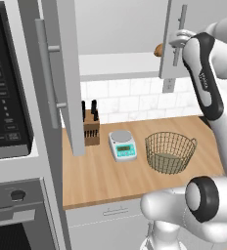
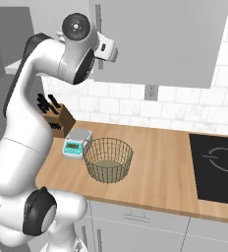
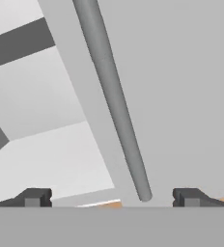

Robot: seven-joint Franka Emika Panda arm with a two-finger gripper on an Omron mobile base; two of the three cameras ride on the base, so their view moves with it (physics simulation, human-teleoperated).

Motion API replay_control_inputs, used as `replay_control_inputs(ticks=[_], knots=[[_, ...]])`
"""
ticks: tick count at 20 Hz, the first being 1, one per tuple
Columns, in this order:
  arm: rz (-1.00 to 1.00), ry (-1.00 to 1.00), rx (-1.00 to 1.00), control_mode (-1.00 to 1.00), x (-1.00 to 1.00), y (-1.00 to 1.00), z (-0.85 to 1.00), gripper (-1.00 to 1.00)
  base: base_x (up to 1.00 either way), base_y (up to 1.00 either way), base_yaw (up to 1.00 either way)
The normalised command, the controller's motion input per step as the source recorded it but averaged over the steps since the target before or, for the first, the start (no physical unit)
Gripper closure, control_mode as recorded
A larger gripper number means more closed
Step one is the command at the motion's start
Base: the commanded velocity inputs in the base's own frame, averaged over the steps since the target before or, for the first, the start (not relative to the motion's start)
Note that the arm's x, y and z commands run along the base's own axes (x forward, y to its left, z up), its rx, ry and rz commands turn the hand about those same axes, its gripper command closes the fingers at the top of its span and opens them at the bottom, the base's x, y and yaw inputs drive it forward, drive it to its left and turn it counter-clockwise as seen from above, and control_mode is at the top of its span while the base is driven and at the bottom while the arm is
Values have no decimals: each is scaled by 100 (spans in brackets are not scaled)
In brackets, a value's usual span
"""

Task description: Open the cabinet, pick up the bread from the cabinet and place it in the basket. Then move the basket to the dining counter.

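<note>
Pincer [image 3: 112, 197] gapes wide astride the cabinet [image 1: 171, 44] handle [image 3: 115, 103] (bread [image 1: 158, 50] peeks behind); close squarely before pulling.

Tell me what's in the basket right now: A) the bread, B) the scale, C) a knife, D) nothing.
D: the basket on the worktop shows only bare mesh inside, the scale stands beside it, and the bread sits up in the cabinet, peeking past the right door's edge.
</note>
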Motion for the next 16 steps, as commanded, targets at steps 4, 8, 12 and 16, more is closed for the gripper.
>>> replay_control_inputs(ticks=[4,8,12,16], knots=[[3,0,0,-100,28,0,0,-100,0,0,0],[4,-1,0,-100,33,0,0,-100,0,0,0],[3,-2,0,-100,32,0,0,-100,0,0,0],[2,-2,0,-100,37,0,0,-100,0,0,0]])
